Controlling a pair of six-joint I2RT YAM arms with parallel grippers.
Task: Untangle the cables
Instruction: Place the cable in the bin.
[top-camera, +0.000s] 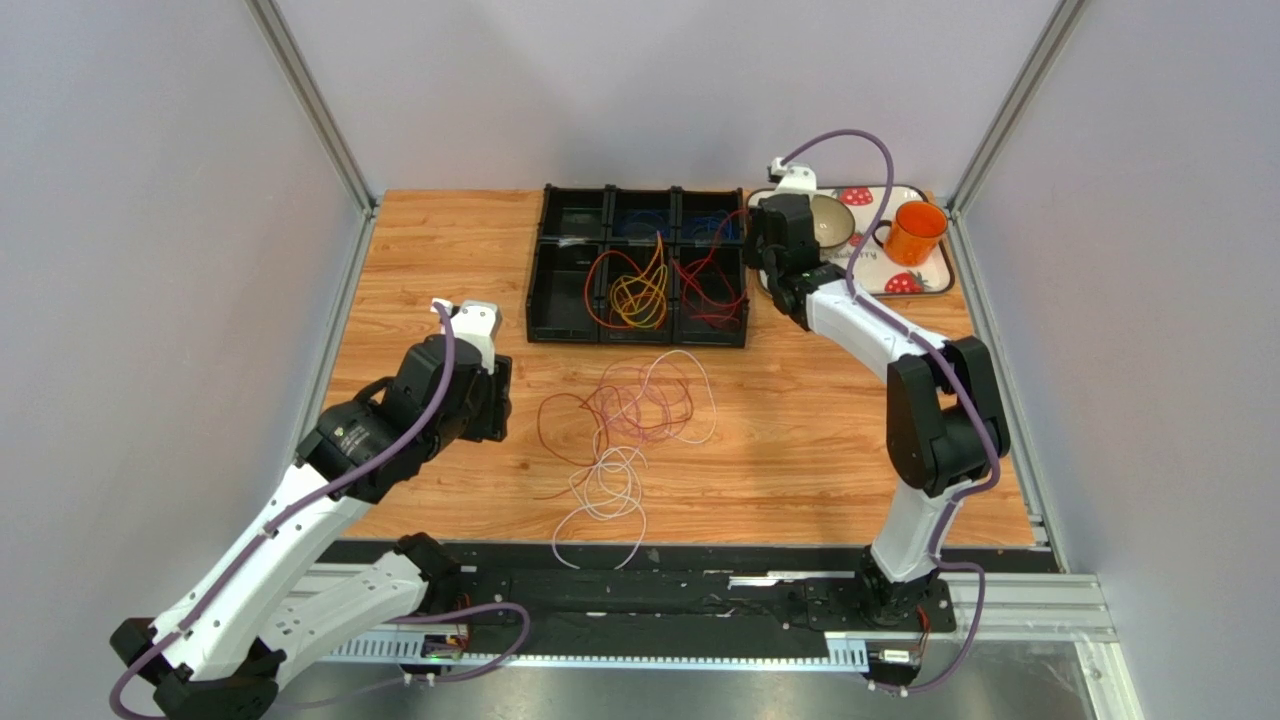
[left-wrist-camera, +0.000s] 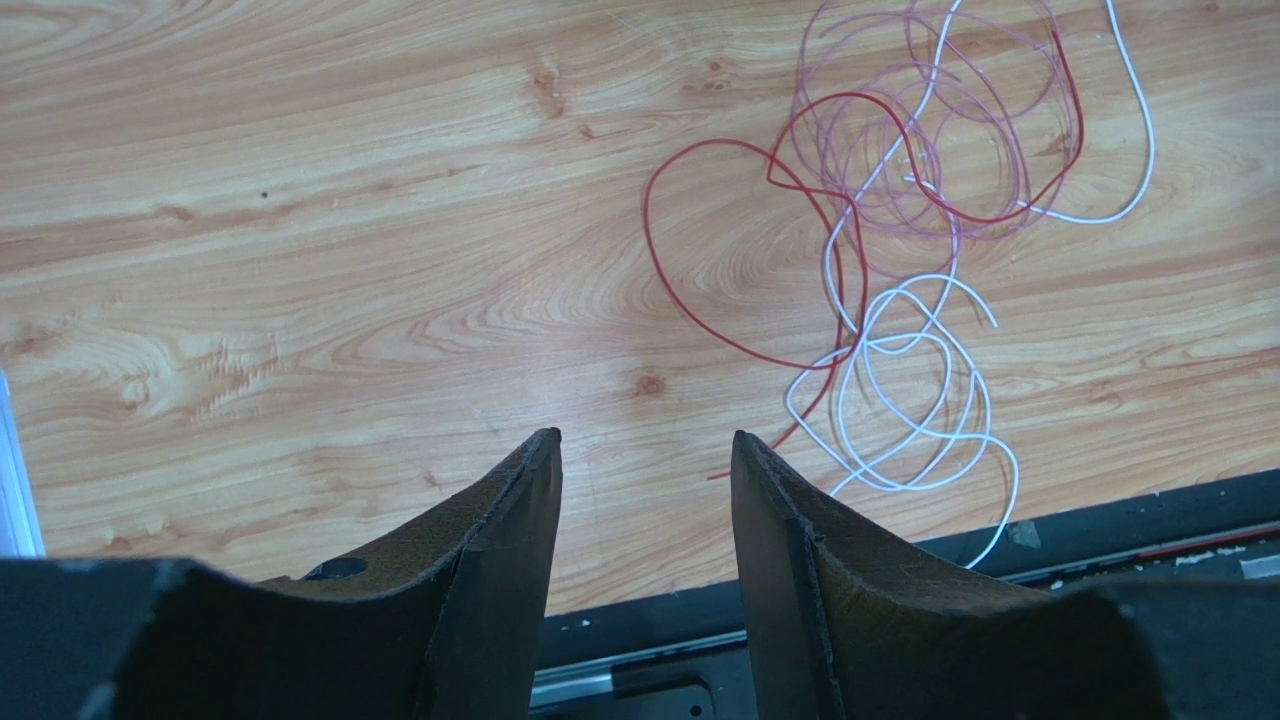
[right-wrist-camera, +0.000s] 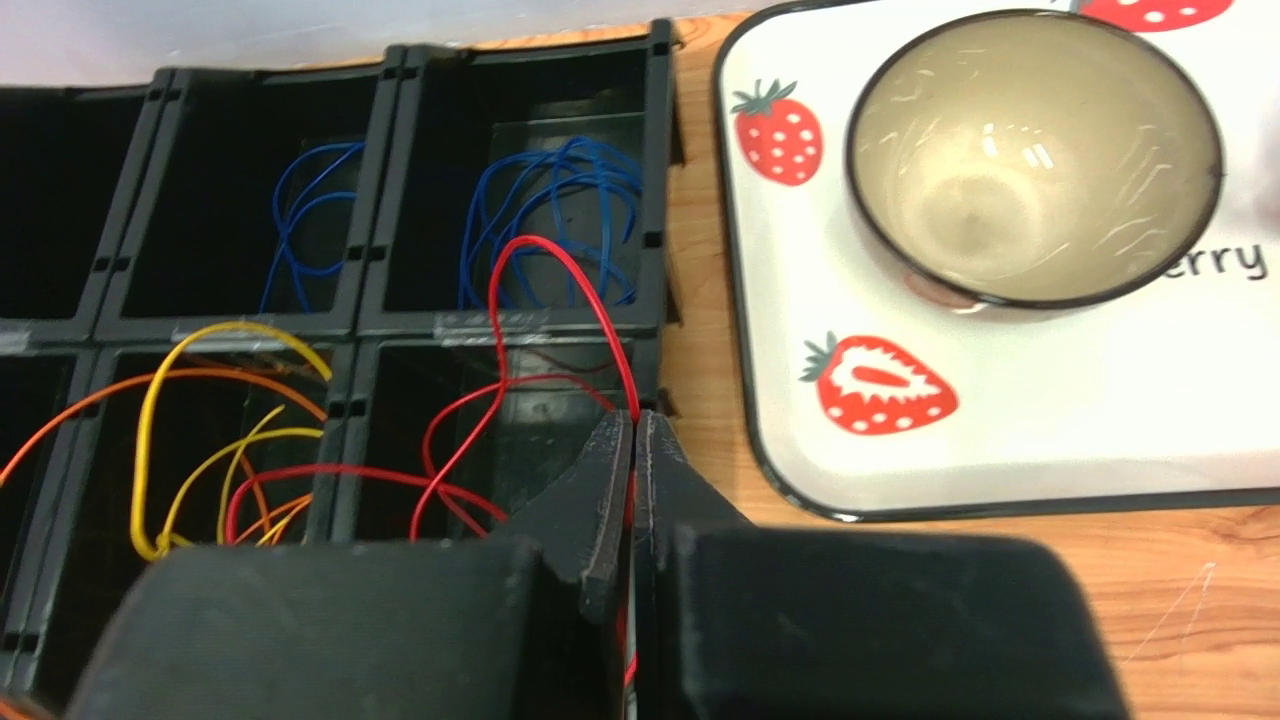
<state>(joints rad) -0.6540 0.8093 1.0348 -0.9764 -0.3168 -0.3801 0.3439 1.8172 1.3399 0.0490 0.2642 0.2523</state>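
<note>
Right fingers clenched on a red cable over the organizer. Left fingers are released and apart from the tangle, to its left, in front and to the left of the organizer.

Black six-compartment organizer set at far middle of wooden table. In it, orange and yellow cables seen in front middle compartment, red cables in front right. Nearer arms, loose tangle of red, pink and white cables spread on table. Left of tangle, apart from it, left gripper held. At organizer's right edge, right gripper held. At far right, strawberry tray placed, loaded with bowl and orange mug.
</note>
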